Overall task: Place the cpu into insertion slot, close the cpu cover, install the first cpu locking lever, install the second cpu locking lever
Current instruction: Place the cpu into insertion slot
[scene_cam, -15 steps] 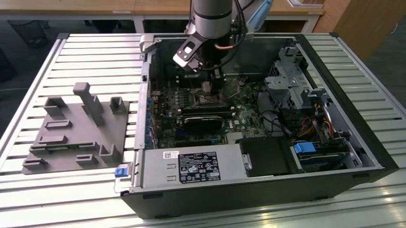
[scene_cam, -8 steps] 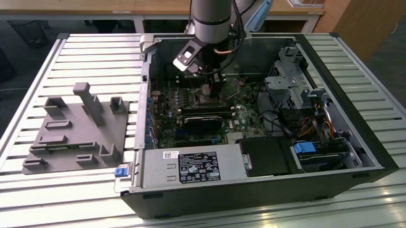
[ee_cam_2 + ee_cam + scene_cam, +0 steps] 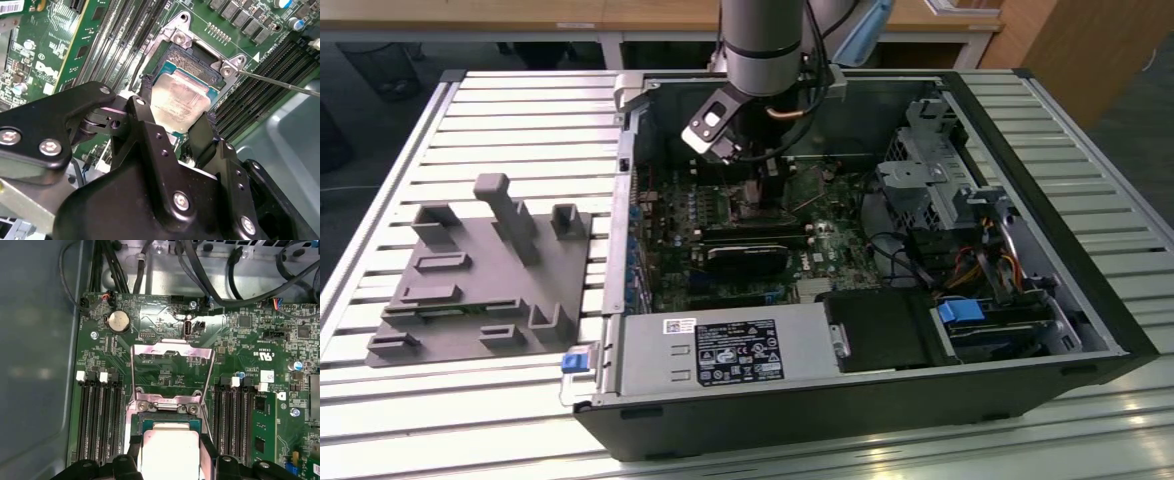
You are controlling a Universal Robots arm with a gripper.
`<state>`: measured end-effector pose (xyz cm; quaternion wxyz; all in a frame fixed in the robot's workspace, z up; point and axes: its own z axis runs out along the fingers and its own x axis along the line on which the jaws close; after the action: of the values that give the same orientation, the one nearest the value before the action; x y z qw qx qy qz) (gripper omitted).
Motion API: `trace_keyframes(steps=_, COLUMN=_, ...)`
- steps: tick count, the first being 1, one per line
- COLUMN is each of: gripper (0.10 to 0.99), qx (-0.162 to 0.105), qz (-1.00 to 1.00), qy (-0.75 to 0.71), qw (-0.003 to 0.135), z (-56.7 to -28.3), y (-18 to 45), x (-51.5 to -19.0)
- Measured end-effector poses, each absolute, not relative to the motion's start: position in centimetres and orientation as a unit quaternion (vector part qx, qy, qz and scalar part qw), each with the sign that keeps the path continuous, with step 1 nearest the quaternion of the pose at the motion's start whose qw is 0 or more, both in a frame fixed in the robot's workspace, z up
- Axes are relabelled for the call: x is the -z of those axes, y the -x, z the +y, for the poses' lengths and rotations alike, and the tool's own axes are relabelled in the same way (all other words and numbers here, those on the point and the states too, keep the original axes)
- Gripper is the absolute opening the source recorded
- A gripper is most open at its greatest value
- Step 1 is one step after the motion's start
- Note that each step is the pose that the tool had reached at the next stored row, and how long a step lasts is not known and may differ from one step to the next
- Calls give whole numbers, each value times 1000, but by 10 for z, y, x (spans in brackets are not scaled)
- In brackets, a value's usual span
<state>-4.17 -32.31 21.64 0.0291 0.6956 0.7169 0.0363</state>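
Note:
The cpu (image 3: 182,100), a flat silvery square, is held just above the insertion slot (image 3: 194,59), whose dark frame shows along one side. My gripper (image 3: 176,102) is shut on the cpu, one black finger (image 3: 144,97) against each of two opposite edges. The first wrist view shows the same grip: the cpu (image 3: 169,445) sits between the fingers (image 3: 134,447), and my gripper (image 3: 170,450) is low over the insertion slot (image 3: 170,416). The cpu cover (image 3: 172,351) is swung open beyond the slot, green board showing through its window. A thin locking lever (image 3: 280,84) sticks out, unlatched. In the exterior view my gripper (image 3: 767,185) reaches down into the computer case (image 3: 1107,330).
Long black memory slots (image 3: 97,420) run on both sides of the socket. A black cooler block (image 3: 750,255), the power supply (image 3: 720,355) and cables (image 3: 974,265) crowd the case. A grey fixture (image 3: 487,270) rests on the slatted table at the exterior view's left.

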Motion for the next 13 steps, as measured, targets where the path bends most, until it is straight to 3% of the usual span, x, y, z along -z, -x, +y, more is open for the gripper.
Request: trace_keyframes(steps=13, gripper=541, qx=-35, qz=711, qy=-702, qw=30, z=-323, y=43, x=-202)
